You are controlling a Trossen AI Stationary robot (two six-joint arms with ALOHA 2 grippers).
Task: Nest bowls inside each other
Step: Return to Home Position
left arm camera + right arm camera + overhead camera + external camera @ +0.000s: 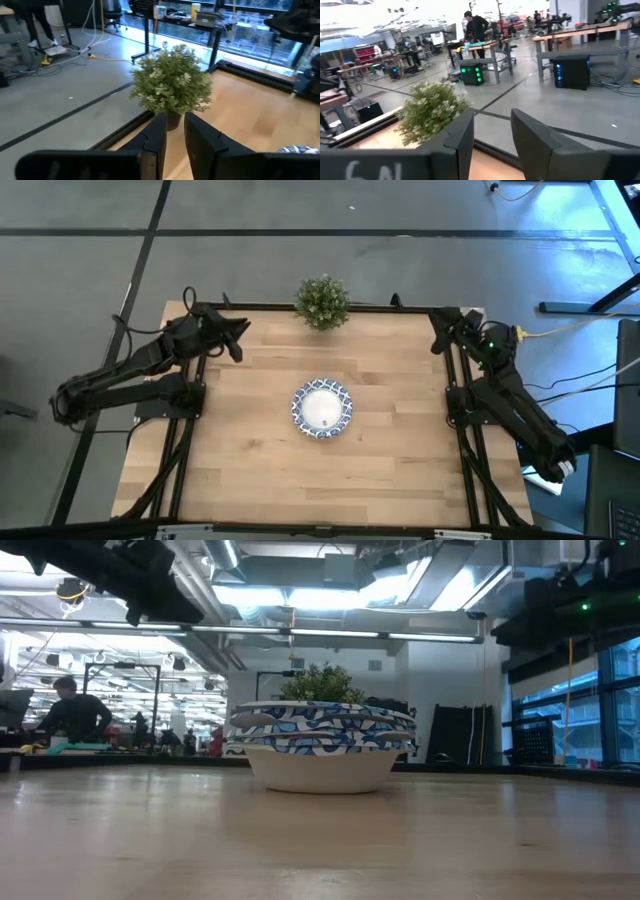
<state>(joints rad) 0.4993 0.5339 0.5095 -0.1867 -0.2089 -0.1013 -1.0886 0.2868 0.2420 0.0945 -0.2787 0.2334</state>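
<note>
The bowls stand nested in one stack at the middle of the table, with the lowest bowl's base on the wood. The low view shows the stack as several blue-and-white rims one above another. A bit of rim shows in the left wrist view. My left gripper hovers at the far left corner, its fingers a narrow gap apart and empty. My right gripper hovers at the far right corner, open and empty. Both are well away from the stack.
A small green potted plant stands at the middle of the table's far edge, behind the stack and between the two grippers; it also shows in both wrist views. People work at benches in the room beyond.
</note>
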